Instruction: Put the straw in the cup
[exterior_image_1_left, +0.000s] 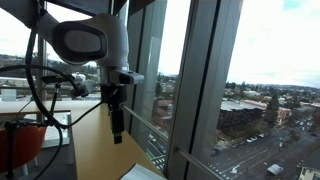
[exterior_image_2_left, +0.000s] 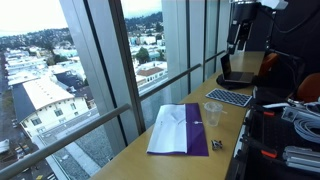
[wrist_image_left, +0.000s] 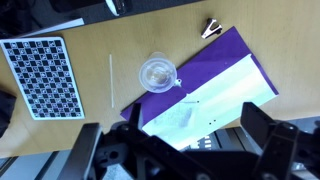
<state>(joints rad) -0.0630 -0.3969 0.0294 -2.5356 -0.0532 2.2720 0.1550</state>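
Observation:
In the wrist view a thin white straw (wrist_image_left: 111, 80) lies flat on the wooden table, between a checkerboard panel and a clear plastic cup (wrist_image_left: 157, 72). The cup stands upright at the edge of a purple and white sheet (wrist_image_left: 215, 85). The cup also shows in an exterior view (exterior_image_2_left: 212, 112); the straw is too thin to make out there. My gripper (wrist_image_left: 175, 150) is open and empty, high above the table, with its dark fingers at the bottom of the wrist view. It also shows in both exterior views (exterior_image_1_left: 116, 125) (exterior_image_2_left: 238, 35).
The checkerboard panel (wrist_image_left: 40, 75) lies left of the straw. A black binder clip (wrist_image_left: 212, 28) sits near the purple sheet. The table runs along tall windows (exterior_image_2_left: 110, 60). Cables and equipment (exterior_image_2_left: 290, 120) crowd the table's other side.

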